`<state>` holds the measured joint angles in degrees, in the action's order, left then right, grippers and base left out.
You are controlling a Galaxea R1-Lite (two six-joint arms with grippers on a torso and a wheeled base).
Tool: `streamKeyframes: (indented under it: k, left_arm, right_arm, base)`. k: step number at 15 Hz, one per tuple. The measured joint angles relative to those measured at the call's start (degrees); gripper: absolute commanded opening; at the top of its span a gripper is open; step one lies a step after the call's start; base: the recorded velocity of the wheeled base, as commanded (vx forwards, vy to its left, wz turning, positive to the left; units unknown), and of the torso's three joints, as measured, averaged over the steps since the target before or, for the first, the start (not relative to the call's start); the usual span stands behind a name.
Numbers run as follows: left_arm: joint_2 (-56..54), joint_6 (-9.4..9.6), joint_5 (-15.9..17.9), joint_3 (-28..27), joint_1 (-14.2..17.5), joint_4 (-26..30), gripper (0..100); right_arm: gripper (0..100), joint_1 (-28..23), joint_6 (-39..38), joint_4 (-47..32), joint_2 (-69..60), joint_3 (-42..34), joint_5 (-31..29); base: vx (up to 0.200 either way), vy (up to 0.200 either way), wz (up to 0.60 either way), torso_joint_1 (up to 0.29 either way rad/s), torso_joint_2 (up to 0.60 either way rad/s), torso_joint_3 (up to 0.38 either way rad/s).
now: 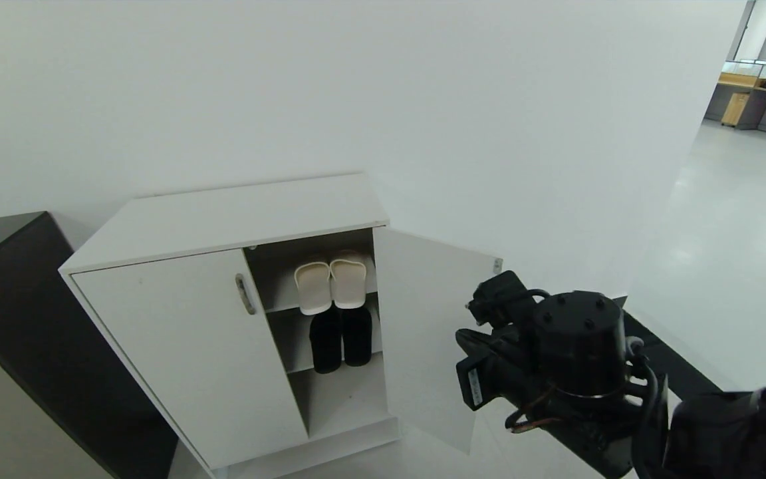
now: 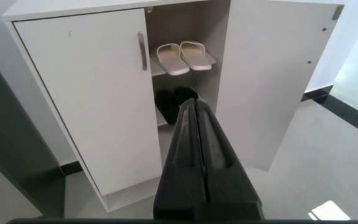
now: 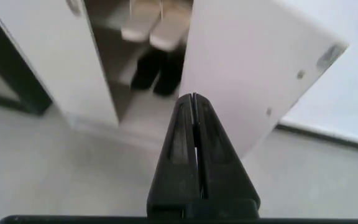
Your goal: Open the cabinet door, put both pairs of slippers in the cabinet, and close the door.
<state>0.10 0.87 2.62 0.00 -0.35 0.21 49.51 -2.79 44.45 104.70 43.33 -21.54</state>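
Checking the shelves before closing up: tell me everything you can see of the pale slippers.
The pale slippers are a plain cream pair, smooth like foam or rubber. They lie side by side and touching, on the upper shelf in the cabinet's open right side, near ends jutting past the shelf edge, above the black slippers.

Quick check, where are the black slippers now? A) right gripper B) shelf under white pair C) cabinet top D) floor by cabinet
B: the black slippers sit inside the cabinet on the shelf just below the white slippers, beside the open door.
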Motion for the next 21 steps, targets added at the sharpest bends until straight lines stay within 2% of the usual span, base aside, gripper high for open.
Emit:
streamKeyframes:
  k: [2, 4, 8, 12, 15, 21]
  left_arm:
    - [0.0, 0.04, 0.02, 0.0, 0.02, 0.0, 0]
    - [0.0, 0.04, 0.02, 0.0, 0.02, -0.02, 0]
    - [0.0, 0.02, 0.02, 0.0, 0.02, 0.0, 0]
    - [0.0, 0.02, 0.0, 0.0, 0.0, 0.0, 0]
    - [0.0, 0.09, 0.02, 0.0, 0.02, 0.0, 0]
    - [0.0, 0.04, 0.02, 0.0, 0.02, 0.0, 0]
  right_arm:
    - [0, -2.54, -6.53, -17.24, -0.95, 11.08, -1.23]
    - [0, -5.61, -10.42, -28.03, -0.35, 22.82, -2.38]
    - [0, -14.51, -13.68, -40.4, 9.61, 49.57, -3.22]
    - [0, -21.22, -14.28, -46.98, 21.83, 67.28, -3.45]
    - [0, -23.65, -13.9, -49.01, 27.58, 70.78, -2.76]
    - [0, -25.55, -13.74, -44.12, 31.05, 71.25, 0.83]
  base:
    - [0.0, 0.0, 0.0, 0.0, 0.0, 0.0]
    - [0.0, 0.0, 0.0, 0.0, 0.0, 0.0]
    - [0.0, 0.0, 0.0, 0.0, 0.0, 0.0]
    - [-0.15, 0.0, 0.0, 0.004, 0.0, -0.001]
    - [-0.133, 0.0, 0.0, 0.008, 0.0, -0.005]
    - [0.0, 0.0, 0.0, 0.0, 0.0, 0.0]
